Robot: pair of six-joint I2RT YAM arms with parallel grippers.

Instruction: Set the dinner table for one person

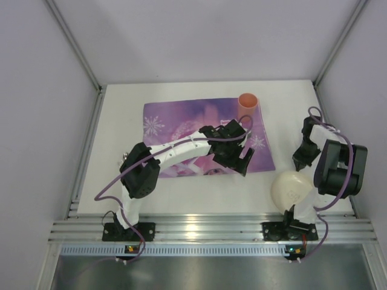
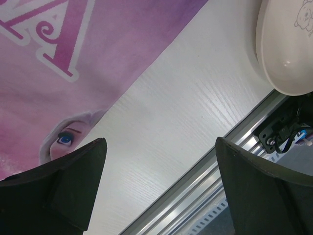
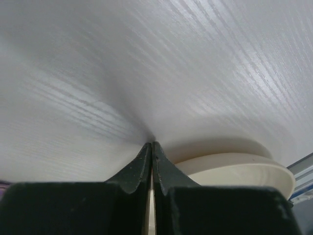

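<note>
Jaws gape on the left gripper (image 2: 161,147), over the edge of the placemat (image 1: 181,124). Right gripper (image 3: 152,144) — pinched closed above the dinner table (image 1: 193,194), beside the cream dish (image 1: 291,189).

My top view looks steeply down from behind the near edge at 6 o'clock, covering the whole dinner table (image 1: 121,139). Left wrist view hangs close over the placemat (image 2: 98,49) edge, cream dish (image 2: 286,49) at 1 o'clock. Right wrist view skims the tabletop, very near, same dish at 5 o'clock.
</note>
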